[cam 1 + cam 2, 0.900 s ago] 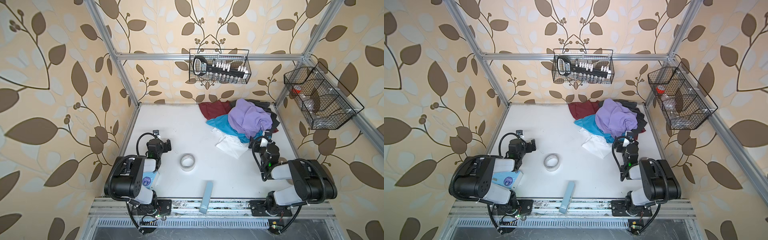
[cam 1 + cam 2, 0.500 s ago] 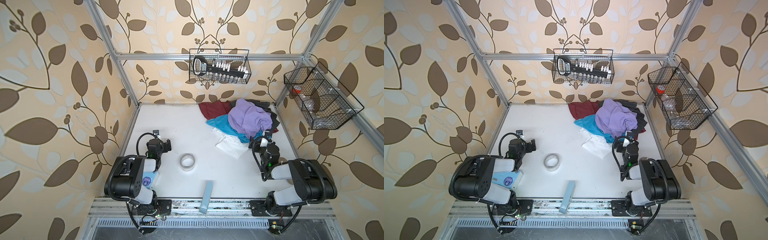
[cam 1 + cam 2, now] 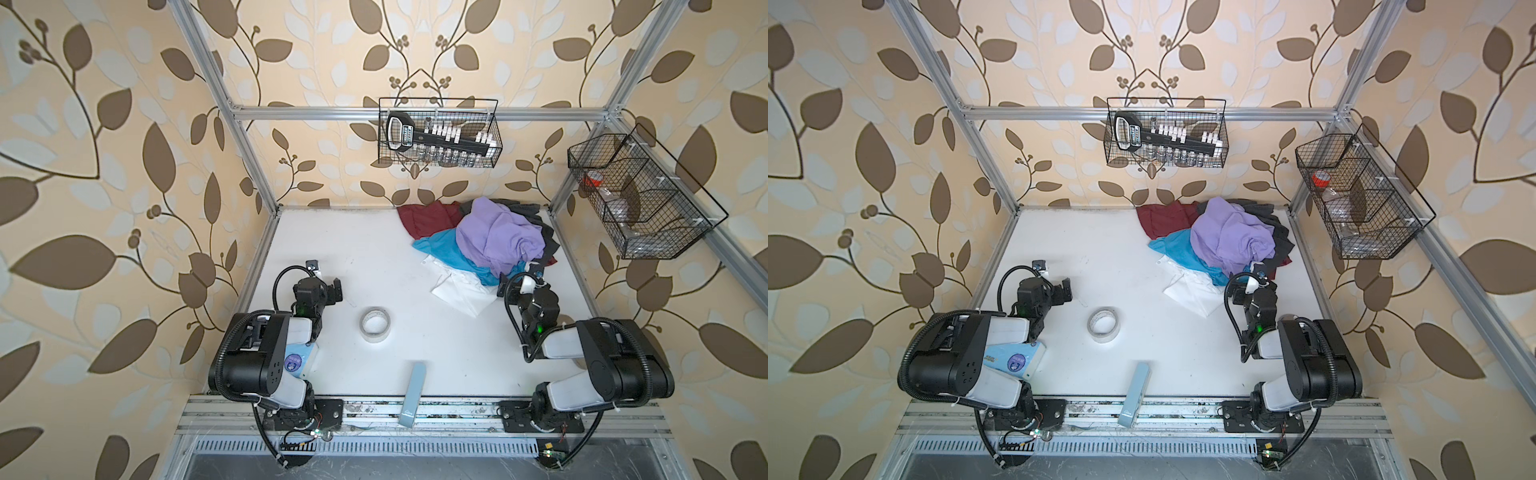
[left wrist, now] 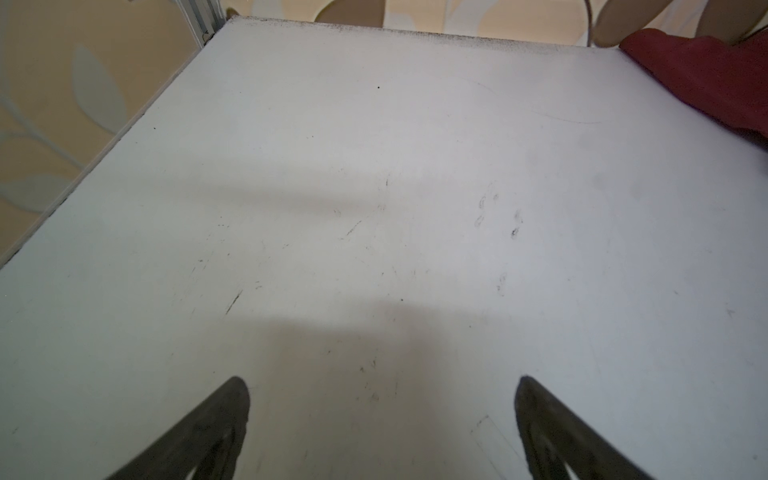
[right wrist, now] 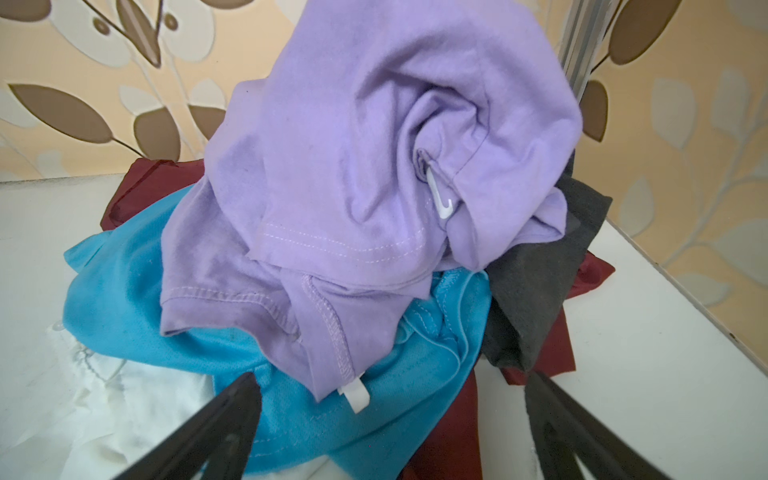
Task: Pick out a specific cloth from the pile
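The cloth (image 3: 440,249) (image 3: 1177,249) is a turquoise shirt low in the pile (image 3: 498,241) at the back right, mostly covered by a lilac garment (image 5: 374,137). Its front folds (image 5: 124,307) show in the right wrist view. My right gripper (image 5: 392,386) (image 3: 513,291) is open at the pile's near edge, its fingertips (image 5: 245,395) spread on either side of the turquoise fabric without closing on it. At the left of the table my left gripper (image 4: 382,399) (image 3: 332,289) is open over bare tabletop, holding nothing.
A white shirt (image 3: 457,289) lies under the pile's front, maroon (image 3: 428,218) and dark grey (image 3: 544,237) garments behind. A tape roll (image 3: 375,325) sits mid-table and a pale blue bar (image 3: 413,392) at the front edge. Wire baskets (image 3: 438,133) (image 3: 636,195) hang on the walls.
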Robot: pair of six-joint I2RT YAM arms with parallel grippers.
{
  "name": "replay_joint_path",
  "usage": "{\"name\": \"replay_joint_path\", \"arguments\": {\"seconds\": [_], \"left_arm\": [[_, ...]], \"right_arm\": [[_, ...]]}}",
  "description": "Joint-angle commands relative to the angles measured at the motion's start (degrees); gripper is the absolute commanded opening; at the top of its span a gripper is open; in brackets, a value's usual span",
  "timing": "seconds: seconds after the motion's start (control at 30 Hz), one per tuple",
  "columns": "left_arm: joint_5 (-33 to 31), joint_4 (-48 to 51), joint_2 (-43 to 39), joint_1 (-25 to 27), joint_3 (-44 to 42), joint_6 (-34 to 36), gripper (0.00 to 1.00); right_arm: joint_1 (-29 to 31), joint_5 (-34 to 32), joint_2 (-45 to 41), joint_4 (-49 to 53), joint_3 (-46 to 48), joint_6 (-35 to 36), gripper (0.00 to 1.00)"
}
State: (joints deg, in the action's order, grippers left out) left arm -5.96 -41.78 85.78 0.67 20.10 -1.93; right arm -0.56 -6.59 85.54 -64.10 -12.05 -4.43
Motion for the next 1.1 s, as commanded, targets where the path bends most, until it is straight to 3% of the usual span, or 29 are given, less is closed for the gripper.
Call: {"name": "replay_joint_path", "arguments": {"seconds": [0.0, 0.27, 0.37, 0.53, 0.67, 0.8, 0.97, 1.07], "left_arm": [[-0.37, -1.33, -0.31, -0.21, 1.47, -0.70, 0.99], [-0.87, -1.69, -0.76, 0.06, 1.28, -0.11, 0.99], [-4.06, 8.43, -6.13, 0.32, 4.34, -1.45, 0.99], [-1.20, 18.94, -17.55, 0.55, 5.68, -3.43, 0.99], [8.97, 30.32, -25.98, 1.12, 9.61, -4.80, 0.99], [20.20, 37.62, -28.61, 5.04, 13.78, -4.08, 0.99], [39.18, 38.99, -27.96, 10.43, 15.07, -0.65, 0.99], [46.33, 39.93, -27.36, 12.90, 14.89, 1.71, 0.99]], "right_arm": [[-0.23, 0.79, 0.16, -0.86, -1.16, 0.31, 1.00], [-0.02, -1.94, -0.95, -0.13, -1.45, -0.26, 1.00], [0.02, -5.45, -6.66, 11.55, -4.72, -1.48, 1.00], [0.12, -8.39, -12.78, 32.61, -11.90, -5.04, 0.99], [0.20, -7.06, -17.09, 47.29, -16.04, -8.33, 1.00], [0.37, -4.49, -21.39, 57.68, -19.94, -10.37, 1.00], [4.16, -0.24, -23.76, 67.30, -27.25, -10.11, 1.00], [9.42, 0.65, -22.02, 71.91, -31.66, -9.01, 1.00]]}}
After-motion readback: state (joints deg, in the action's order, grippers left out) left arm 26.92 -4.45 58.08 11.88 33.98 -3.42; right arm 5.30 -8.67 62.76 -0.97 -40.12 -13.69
